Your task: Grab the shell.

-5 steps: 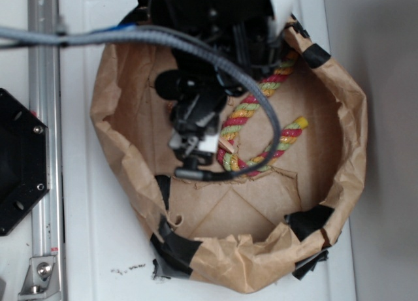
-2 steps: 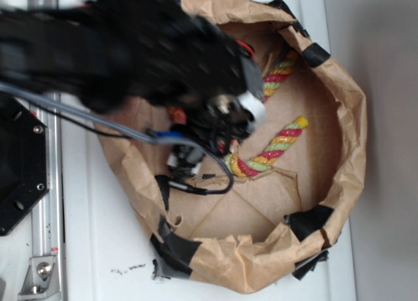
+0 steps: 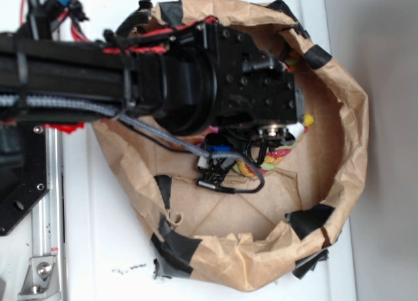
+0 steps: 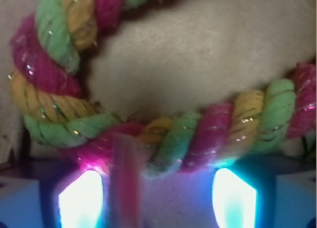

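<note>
In the wrist view my gripper (image 4: 157,201) is open, its two glowing pads (image 4: 81,201) wide apart just above the bag's floor. A blurred pinkish-tan tapering bar (image 4: 124,181), apparently the shell's pointed tip, stands between the pads, close to the left one and not pinched. The red-yellow-green rope (image 4: 198,139) curves right in front of the pads. In the exterior view the black arm (image 3: 222,79) covers the gripper's fingers and the shell; only a bit of rope (image 3: 282,156) shows beneath it.
A brown paper bag with a rolled rim (image 3: 356,118) and black tape patches (image 3: 310,222) surrounds the work spot. Its cardboard floor (image 3: 228,213) shows toward the front. A grey cable (image 3: 232,183) hangs under the arm. A metal rail (image 3: 47,203) runs at left.
The arm has swung across from the left and moved right, over the rope. The shell's tip, seen beside the rope a second ago, is now hidden under the arm in the exterior view.
</note>
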Robot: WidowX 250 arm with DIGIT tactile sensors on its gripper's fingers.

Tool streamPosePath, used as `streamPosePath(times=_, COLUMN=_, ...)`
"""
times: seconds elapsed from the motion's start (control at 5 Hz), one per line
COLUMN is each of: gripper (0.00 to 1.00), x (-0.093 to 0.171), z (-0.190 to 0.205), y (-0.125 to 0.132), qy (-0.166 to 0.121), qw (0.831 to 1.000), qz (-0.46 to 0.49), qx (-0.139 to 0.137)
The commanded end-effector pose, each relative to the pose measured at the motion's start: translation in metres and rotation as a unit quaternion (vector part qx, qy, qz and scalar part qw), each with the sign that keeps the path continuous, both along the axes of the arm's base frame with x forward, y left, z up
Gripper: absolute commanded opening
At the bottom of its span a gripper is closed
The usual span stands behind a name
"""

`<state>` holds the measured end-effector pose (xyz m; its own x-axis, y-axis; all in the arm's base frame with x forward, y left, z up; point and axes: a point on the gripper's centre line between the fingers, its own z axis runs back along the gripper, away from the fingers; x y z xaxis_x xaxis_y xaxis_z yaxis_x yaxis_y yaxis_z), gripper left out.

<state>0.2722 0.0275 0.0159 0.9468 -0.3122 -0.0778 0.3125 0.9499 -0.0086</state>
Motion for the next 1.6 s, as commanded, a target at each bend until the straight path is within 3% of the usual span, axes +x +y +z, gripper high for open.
streamPosePath(times=0.0, gripper=0.00, x=0.021, z=0.095, y=-0.023, qy=-0.095, qw=0.995, qz=0.000, qx=-0.026)
streamPosePath(times=0.2, gripper=0.00, x=0.027, z=0.138, y=-0.028, qy=-0.112, qw=0.992, qz=0.015, qx=-0.053)
streamPosePath(times=0.4, gripper=1.00, x=0.024, z=0.131, y=-0.032, qy=-0.089, qw=0.995, qz=0.026, qx=-0.044)
streamPosePath(times=0.8, gripper=1.00, x=-0.019, z=0.071, y=0.003, qy=-0.018, qw=0.999, qz=0.030, qx=-0.003)
streamPosePath(times=1.2, gripper=1.00, x=-0.055, z=0.040, y=0.023, qy=0.045, qw=0.997, qz=0.064, qx=0.024)
streamPosePath(times=1.4, gripper=1.00, x=-0.058, z=0.022, y=0.019, qy=0.054, qw=0.997, qz=0.060, qx=0.014)
